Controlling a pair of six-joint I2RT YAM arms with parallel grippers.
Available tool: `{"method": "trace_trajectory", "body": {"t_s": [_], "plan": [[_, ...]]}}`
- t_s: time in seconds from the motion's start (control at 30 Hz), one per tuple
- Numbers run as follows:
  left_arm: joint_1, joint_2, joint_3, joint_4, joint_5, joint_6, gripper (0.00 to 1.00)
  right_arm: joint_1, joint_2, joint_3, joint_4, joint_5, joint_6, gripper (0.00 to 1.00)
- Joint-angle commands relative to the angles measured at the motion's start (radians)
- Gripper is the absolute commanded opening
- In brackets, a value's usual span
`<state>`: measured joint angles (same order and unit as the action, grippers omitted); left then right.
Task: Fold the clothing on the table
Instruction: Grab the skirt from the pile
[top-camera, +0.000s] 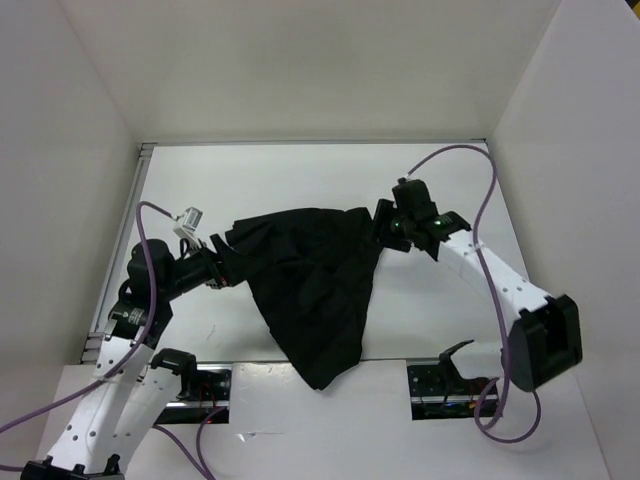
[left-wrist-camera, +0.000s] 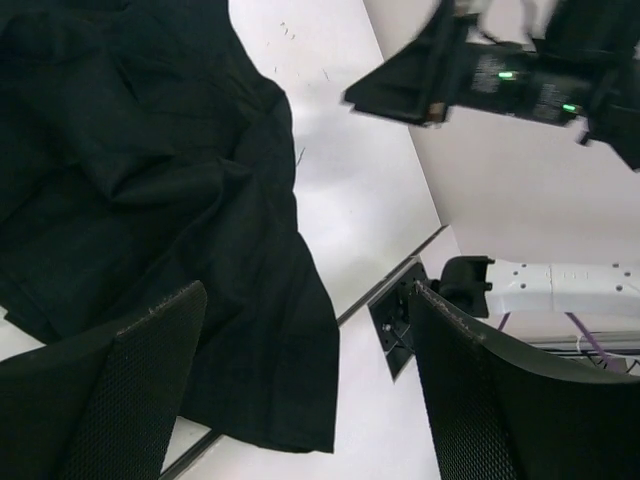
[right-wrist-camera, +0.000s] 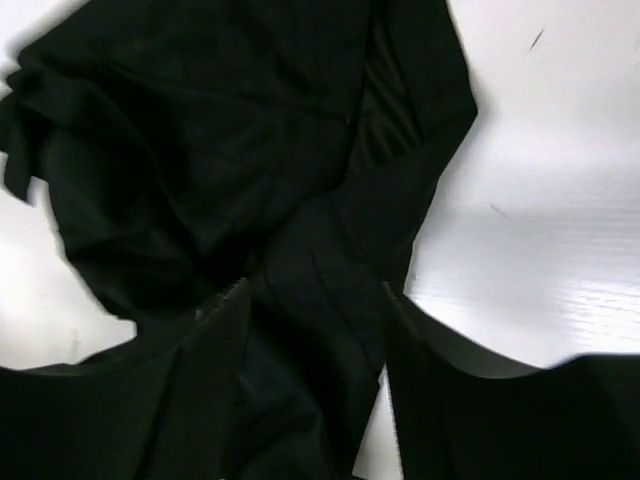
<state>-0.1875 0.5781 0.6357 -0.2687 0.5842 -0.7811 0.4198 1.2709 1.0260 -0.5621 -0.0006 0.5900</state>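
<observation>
Up on the overhead view, the clothing (top-camera: 315, 290) is spread out mid-counter (top-camera: 300, 180) as a rough black triangle. Its wide edge is toward the far side and its point runs down to the near edge between the arm bases. The left hand (top-camera: 222, 266) sits at the left corner of that wide edge, and the right hand (top-camera: 383, 228) is at the right corner.

Left wrist view: the fingers (left-wrist-camera: 120, 400) are spread wide with nothing between them, so that hand is released. The clothing lies rumpled off to one side, with a loose edge over bare white surface.

Right wrist view: the jaws are apart here too, above a bunched strip of the clothing. A sliver of white shows beside one finger (right-wrist-camera: 430, 400), so it looks like it's still above the fabric, not pinching it. Closing now, I'd say.

Handling-wise, my guess is this stuff is light and floppy with zero stiffness, so it'll sag and drag rather than hold any shape. It's probably a bit slick on that smooth top too. I'd take it at the two outer corners of the wide edge, pinching a gathered bit so a thin layer doesn't slip out.
</observation>
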Motion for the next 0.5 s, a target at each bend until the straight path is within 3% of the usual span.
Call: {"method": "trace_trajectory", "body": {"t_s": [0.0, 0.07, 0.2, 0.47], "plan": [[-0.006, -0.018, 0.055, 0.008, -0.017, 0.046, 0.89, 0.036, 0.164, 0.011, -0.059, -0.082, -0.008, 0.57], [-0.006, -0.018, 0.055, -0.001, -0.017, 0.046, 0.89, 0.097, 0.250, 0.037, -0.106, 0.012, -0.009, 0.50], [-0.006, -0.029, 0.055, -0.010, -0.017, 0.037, 0.89, 0.181, 0.412, 0.094, -0.140, 0.184, -0.019, 0.48], [-0.006, -0.060, 0.055, -0.030, -0.035, 0.028, 0.89, 0.191, 0.443, 0.154, -0.159, 0.321, -0.042, 0.47]]}}
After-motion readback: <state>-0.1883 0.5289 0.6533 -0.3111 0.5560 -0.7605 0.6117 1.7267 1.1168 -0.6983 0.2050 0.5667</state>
